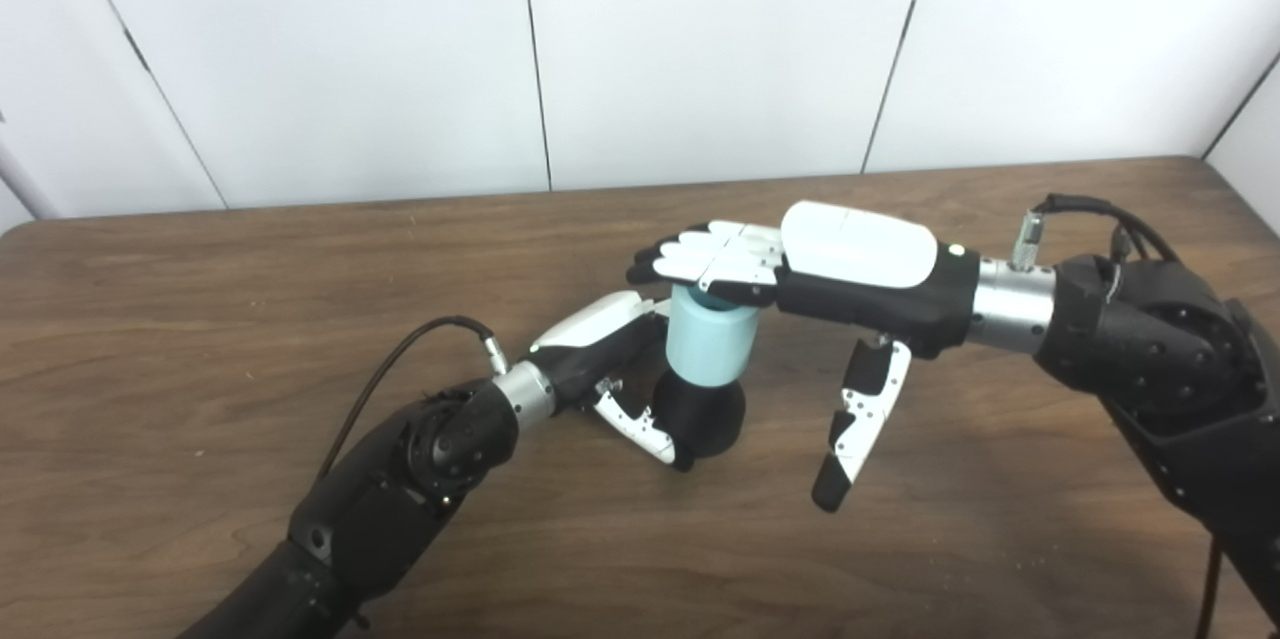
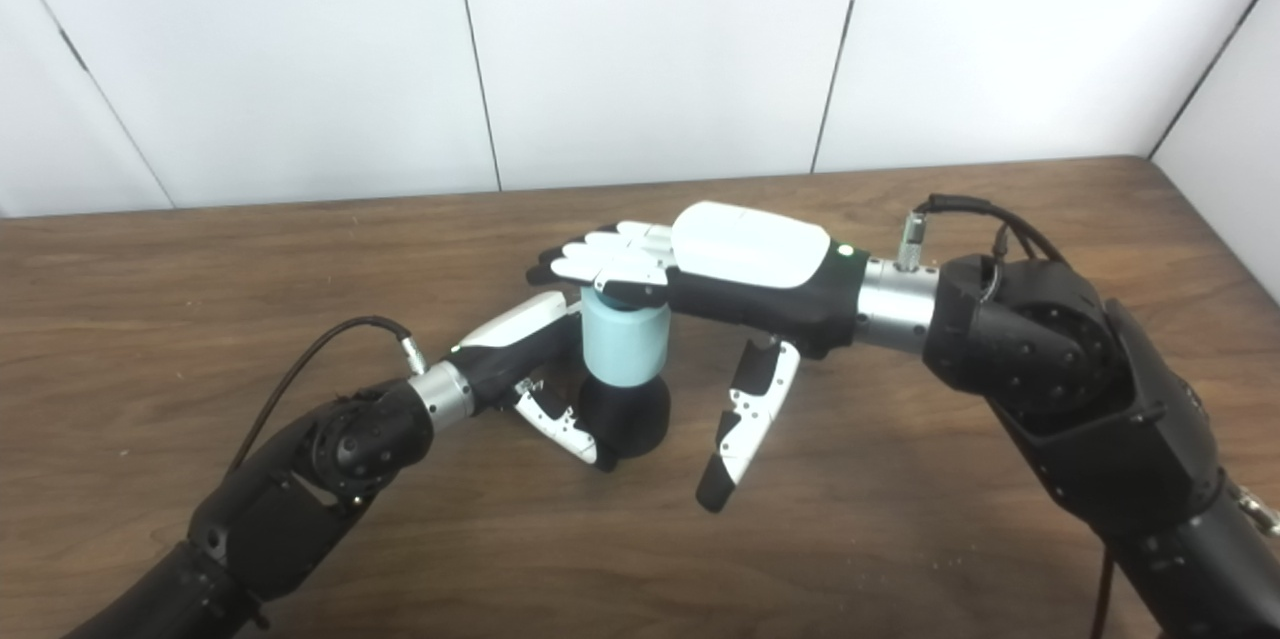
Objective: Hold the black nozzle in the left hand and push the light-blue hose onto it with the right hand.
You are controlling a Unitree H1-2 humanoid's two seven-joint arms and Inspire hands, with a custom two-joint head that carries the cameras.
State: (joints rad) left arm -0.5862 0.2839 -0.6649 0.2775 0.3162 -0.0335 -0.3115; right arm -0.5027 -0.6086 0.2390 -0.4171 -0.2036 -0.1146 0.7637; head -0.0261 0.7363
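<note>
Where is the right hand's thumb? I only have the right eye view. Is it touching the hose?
Observer: No. In the left eye view the right hand lies flat on top of the light-blue hose. Its thumb hangs down with bare table showing between it and the hose.
Operator: Is the left hand on the nozzle?
Observer: Yes. The left hand curls its thumb round the front of the black nozzle.
Operator: What's cut off on my left?
Observer: The table's rounded far-left corner.
</note>
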